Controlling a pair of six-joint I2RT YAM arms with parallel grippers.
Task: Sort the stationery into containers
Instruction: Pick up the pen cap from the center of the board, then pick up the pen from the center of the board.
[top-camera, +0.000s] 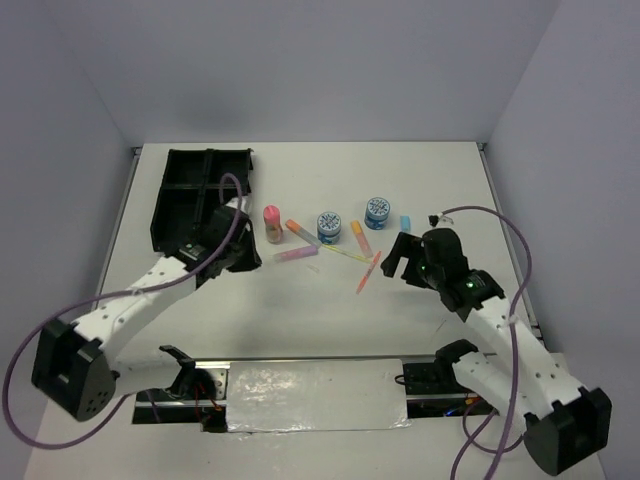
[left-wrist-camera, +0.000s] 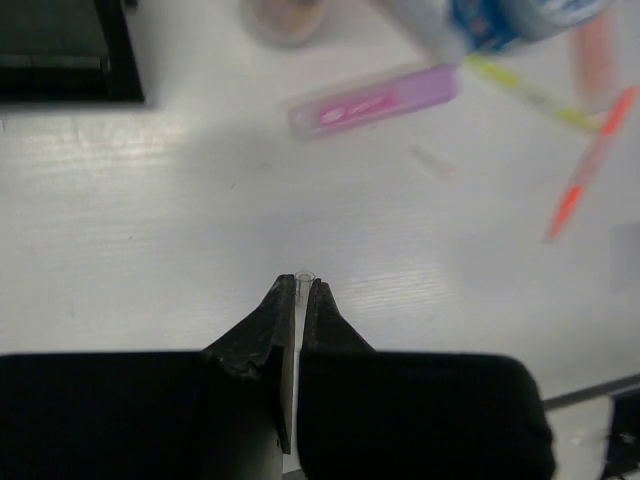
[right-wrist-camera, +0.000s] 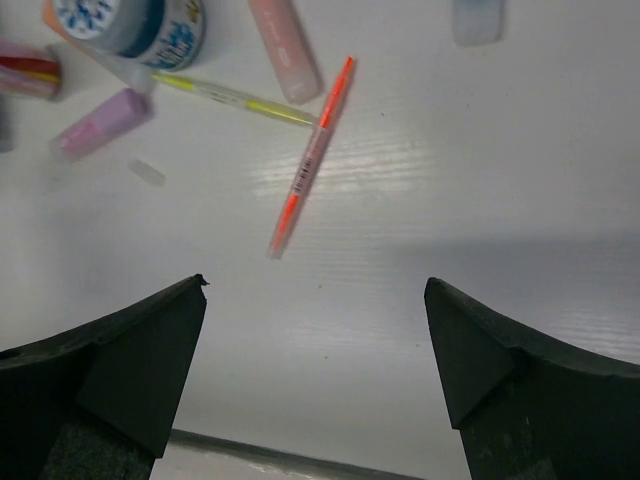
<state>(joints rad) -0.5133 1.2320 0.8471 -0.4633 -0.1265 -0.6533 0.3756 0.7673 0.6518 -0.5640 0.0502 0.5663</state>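
The right gripper (right-wrist-camera: 315, 283), spread wide over the desk's middle, should drop squarely across the orange pen (right-wrist-camera: 310, 160) before closing, while the left gripper (left-wrist-camera: 298, 287) sits pinched shut on a thin clear tube.

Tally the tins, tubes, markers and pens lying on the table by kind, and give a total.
Round blue tins: 2
Pink-capped tube: 1
Short markers: 4
Thin pens: 2
Total: 9

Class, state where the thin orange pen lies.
Top view: the orange pen lies right of centre, far tip beside the yellow-green pen, near the right hand.
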